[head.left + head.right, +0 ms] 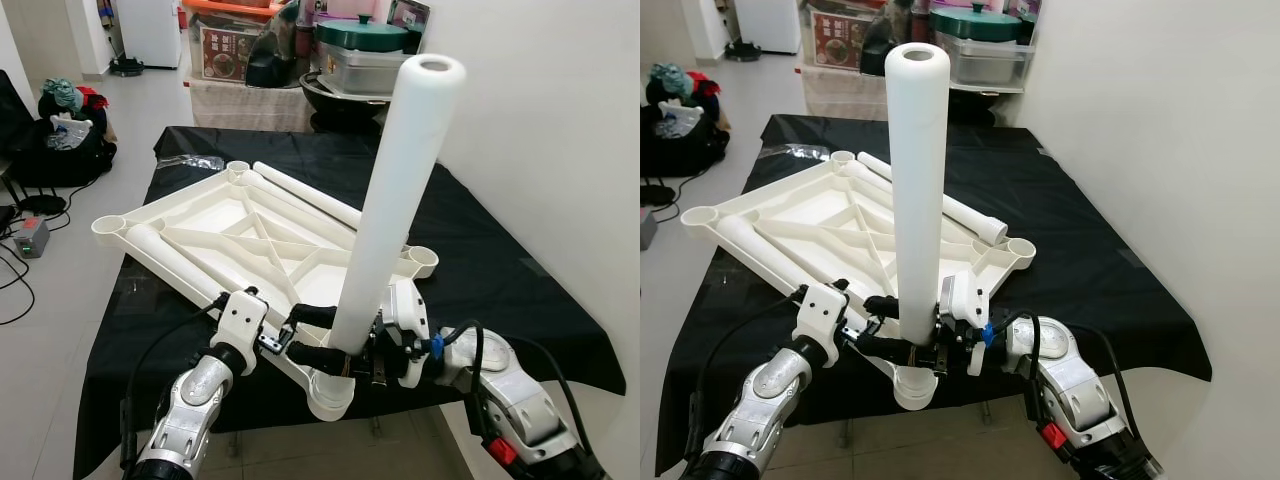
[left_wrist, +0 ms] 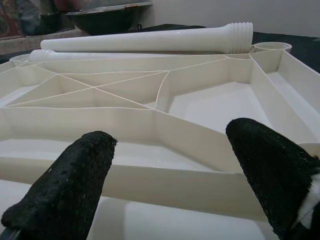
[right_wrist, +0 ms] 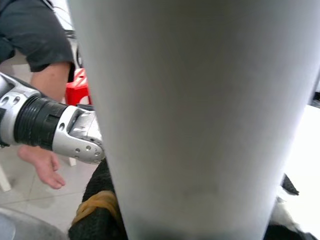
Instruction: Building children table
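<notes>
Standing upright at the table's near edge, a white leg (image 1: 916, 190) rises from the near corner socket (image 1: 912, 386) of the upside-down tabletop (image 1: 215, 215). The right gripper (image 1: 932, 343) grips the leg low on its shaft, fingers closed around it; in the right wrist view the leg (image 3: 200, 115) blocks nearly everything, with a person's foot (image 3: 44, 165) low behind it. The left gripper (image 1: 312, 335) sits just left of the leg, its two black fingers (image 2: 65, 192) spread apart; in the head views they stop short of the leg. The tabletop lies on a black cloth (image 1: 500, 260), ribs up. A second leg (image 1: 180, 265) lies along the tabletop's left side and a third (image 1: 305, 195) across its far side. Beyond the cloth stand a green lidded pot (image 1: 362, 34) and a box (image 1: 228, 50) with printing too small to read. A dark bag (image 1: 60, 150) sits on the floor at far left.
</notes>
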### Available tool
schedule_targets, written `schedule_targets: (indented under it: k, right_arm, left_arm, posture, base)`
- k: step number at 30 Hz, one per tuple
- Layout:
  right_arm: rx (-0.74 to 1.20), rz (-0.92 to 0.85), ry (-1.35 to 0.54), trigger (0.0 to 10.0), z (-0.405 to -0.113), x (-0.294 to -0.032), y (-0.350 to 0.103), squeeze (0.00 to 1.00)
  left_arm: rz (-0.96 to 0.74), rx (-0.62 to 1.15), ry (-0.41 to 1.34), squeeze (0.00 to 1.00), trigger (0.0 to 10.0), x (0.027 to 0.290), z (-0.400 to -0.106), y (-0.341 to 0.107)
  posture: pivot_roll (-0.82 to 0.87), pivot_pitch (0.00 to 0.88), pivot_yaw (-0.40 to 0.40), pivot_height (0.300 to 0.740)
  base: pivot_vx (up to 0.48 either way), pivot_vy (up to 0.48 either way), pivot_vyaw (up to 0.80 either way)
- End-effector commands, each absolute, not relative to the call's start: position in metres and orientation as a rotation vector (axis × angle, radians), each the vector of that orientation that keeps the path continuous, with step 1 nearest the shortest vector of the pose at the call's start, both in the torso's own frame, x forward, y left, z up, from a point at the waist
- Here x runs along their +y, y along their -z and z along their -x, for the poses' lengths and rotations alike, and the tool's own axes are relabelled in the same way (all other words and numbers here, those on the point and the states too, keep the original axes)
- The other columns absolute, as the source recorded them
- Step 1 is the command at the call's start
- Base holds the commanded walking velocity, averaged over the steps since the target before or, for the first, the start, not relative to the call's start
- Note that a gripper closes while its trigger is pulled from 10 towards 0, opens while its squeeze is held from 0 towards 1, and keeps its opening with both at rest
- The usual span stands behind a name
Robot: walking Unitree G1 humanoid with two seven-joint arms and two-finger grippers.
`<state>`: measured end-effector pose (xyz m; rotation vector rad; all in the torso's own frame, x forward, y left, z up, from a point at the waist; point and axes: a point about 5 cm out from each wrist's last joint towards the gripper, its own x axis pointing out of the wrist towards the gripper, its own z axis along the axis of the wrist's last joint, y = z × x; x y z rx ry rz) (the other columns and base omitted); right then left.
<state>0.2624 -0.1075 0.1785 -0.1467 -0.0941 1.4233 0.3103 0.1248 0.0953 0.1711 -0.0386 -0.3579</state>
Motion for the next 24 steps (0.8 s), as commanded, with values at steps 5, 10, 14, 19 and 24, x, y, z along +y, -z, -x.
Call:
schedule_targets:
  k: [5, 10, 14, 19, 24]
  right_arm:
    - [0.264, 0.064, -1.427, 10.0, -0.255, -0.111, -0.121, 0.00]
    - [0.331, 0.098, -1.167, 10.0, -0.278, -0.114, -0.108, 0.00]
    - [0.372, 0.086, -1.009, 10.0, -0.291, -0.117, -0.100, 0.00]
    - [0.448, 0.042, -0.709, 10.0, -0.306, -0.130, -0.083, 0.00]
    - [0.462, 0.009, -0.481, 10.0, -0.314, -0.145, -0.075, 0.00]
  left_arm:
    - [-0.180, -0.014, 0.373, 0.00, 10.0, 0.123, -0.309, -0.090]
    - [-0.180, -0.012, 0.374, 0.00, 10.0, 0.123, -0.309, -0.090]
    - [-0.181, -0.011, 0.374, 0.00, 10.0, 0.123, -0.309, -0.090]
    - [-0.182, -0.007, 0.377, 0.00, 10.0, 0.123, -0.308, -0.089]
    - [-0.184, -0.006, 0.377, 0.00, 10.0, 0.123, -0.309, -0.089]
  posture:
    - [0.04, 0.000, -0.127, 0.740]
    - [0.04, 0.000, -0.127, 0.740]
    - [0.04, 0.000, -0.125, 0.740]
    - [0.04, 0.000, -0.122, 0.740]
    - [0.04, 0.000, -0.122, 0.740]
  base:
    - [0.000, 0.000, 0.00]
    - [0.000, 0.000, 0.00]
    - [0.000, 0.000, 0.00]
    - [0.000, 0.000, 0.00]
    - [0.000, 0.000, 0.00]
